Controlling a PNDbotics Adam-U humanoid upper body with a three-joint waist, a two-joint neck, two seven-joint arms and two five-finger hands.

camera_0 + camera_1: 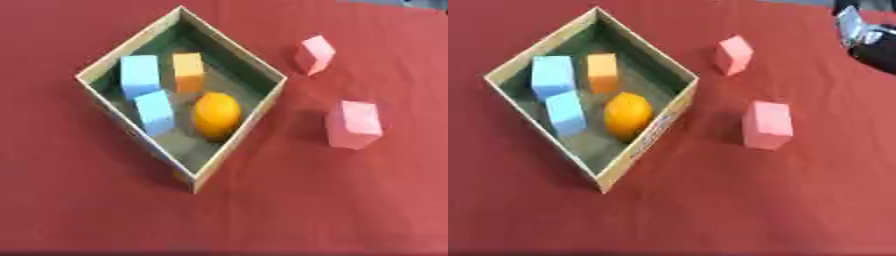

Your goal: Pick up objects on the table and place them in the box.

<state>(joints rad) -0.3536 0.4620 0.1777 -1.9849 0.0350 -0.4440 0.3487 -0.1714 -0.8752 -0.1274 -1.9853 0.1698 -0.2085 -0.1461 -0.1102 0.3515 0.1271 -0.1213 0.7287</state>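
Red cloth covers the tabletop [350,210], matte and slightly wrinkled. An open box [234,50] of pale cardboard sits turned like a diamond, thin upright walls, dull grey-green floor inside. In the box: two light blue blocks, one [140,75] toward the far left wall and the other [155,112] just nearer, close together, whether touching I cannot tell; both look like soft-edged foam bricks. An orange block [188,72], same brick shape, stands beside the far blue one. A round orange fruit [217,115], smooth-skinned, lies near the box's right wall, close to the nearer blue block. Outside the box, on the cloth, two pink blocks: one [314,54] tilted on an edge, and a larger-looking one [353,125] nearer the camera, also askew, casting a soft shadow to its left. Only the right eye view catches something of the robot: a dark shape with a silvery part at the upper right corner, likely the right hand [866,40]; its fingers are not readable, so open or closed I cannot tell. From that hand, the tilted pink block is the closest thing, the other pink block farther, and the box beyond both, well apart. Left hand shows nowhere.
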